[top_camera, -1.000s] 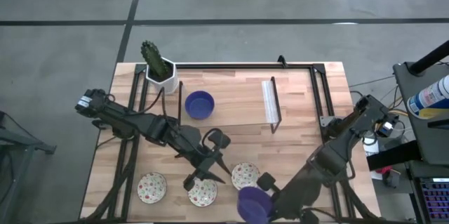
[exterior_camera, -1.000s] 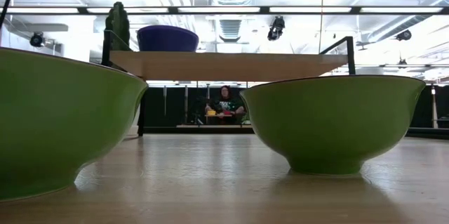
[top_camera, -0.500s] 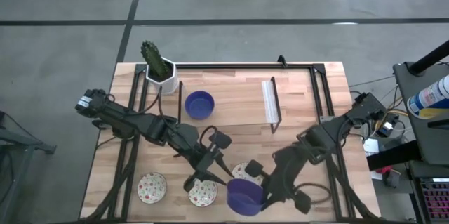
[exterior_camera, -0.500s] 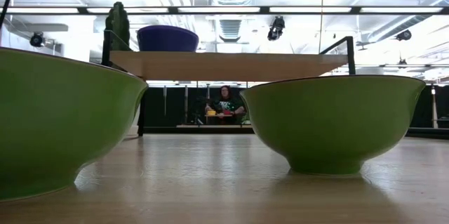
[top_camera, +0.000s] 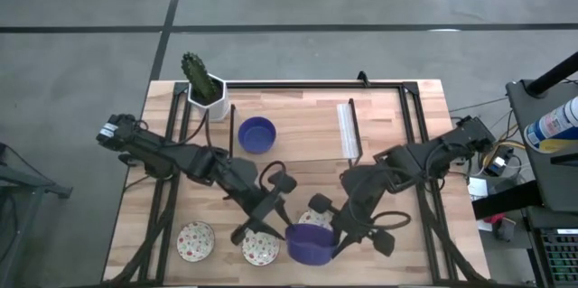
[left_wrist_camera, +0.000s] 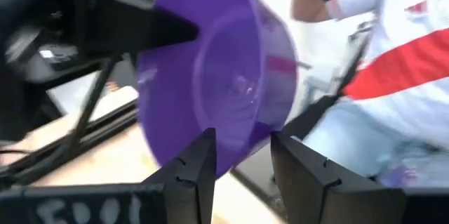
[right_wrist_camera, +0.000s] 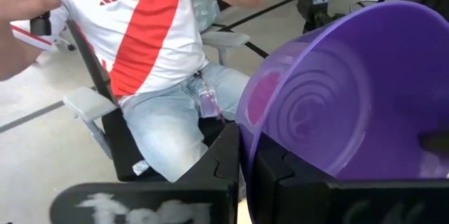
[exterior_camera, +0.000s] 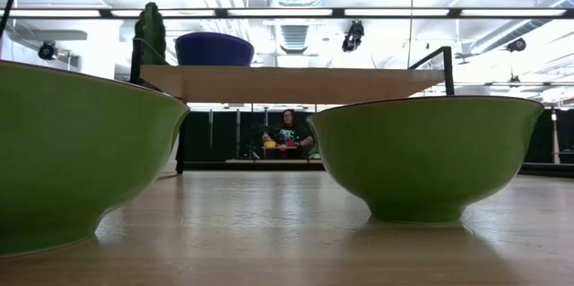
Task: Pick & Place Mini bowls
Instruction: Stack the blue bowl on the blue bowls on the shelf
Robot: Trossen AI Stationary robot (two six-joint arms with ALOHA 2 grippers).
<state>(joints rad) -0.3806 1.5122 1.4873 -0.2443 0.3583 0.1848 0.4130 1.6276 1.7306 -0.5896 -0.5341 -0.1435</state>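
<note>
My right gripper [top_camera: 330,239] is near the table's near edge, shut on a deep blue mini bowl [top_camera: 310,244] that is tipped on its side. My left gripper [top_camera: 268,227] is open just to the left of that bowl. In the left wrist view the bowl's lower rim [left_wrist_camera: 238,155] shows between my open left fingers; whether they touch it I cannot tell. A second blue bowl [top_camera: 256,134] rests on its base farther back. Three speckled cream bowls [top_camera: 195,240], [top_camera: 260,249], [top_camera: 315,219] sit along the near side, the last partly hidden by the held bowl. My right gripper [right_wrist_camera: 247,148] pinches the blue bowl's rim [right_wrist_camera: 247,127], one finger [right_wrist_camera: 228,155] outside the wall and one [right_wrist_camera: 277,175] inside. The fingers come roughly level from the table's right. The bowl is lifted clear and tipped on its side.
A white pot with a green cactus [top_camera: 200,80] stands at the far left corner. An upright dark frame with a clear panel [top_camera: 349,131] stands right of centre. A seated person [right_wrist_camera: 151,48] is beyond the near edge. The low view shows two large green bowls [exterior_camera: 426,156], [exterior_camera: 72,156].
My right gripper has carried the blue bowl from the table's near edge toward the left and a little farther in, up beside my left gripper, over the right-hand speckled bowl. The right arm has swung in over the table. My left gripper has stayed almost still.
</note>
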